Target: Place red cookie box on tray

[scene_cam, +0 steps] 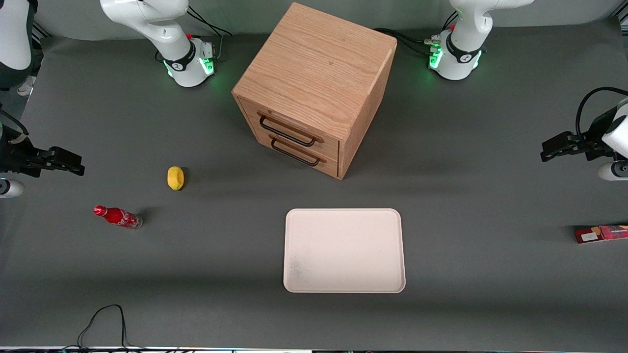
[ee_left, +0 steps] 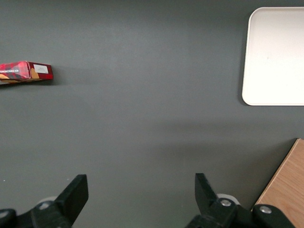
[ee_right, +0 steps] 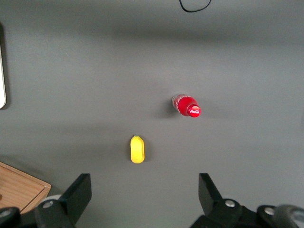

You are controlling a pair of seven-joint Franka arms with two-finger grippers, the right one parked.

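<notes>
Front view looked down steeply from high above table (scene_cam: 466, 162), whole scene in frame. Left wrist view looked down past gripper (ee_left: 141, 190), fingers spread wide, well above table. Shared tray (scene_cam: 343, 215) (ee_left: 266, 90), red cookie box (scene_cam: 601, 233) (ee_left: 26, 72), cabinet (scene_cam: 314, 88) (ee_left: 287, 190).

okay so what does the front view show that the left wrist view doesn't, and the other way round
Only the front view shows the cola bottle, the yellow object and the cabinet's drawer fronts.

Only the left wrist view shows the left arm's end effector close up, open above bare table.

Both show the red cookie box lying on the table toward the working arm's end, the tray with nothing on it, and the wooden cabinet.
</notes>
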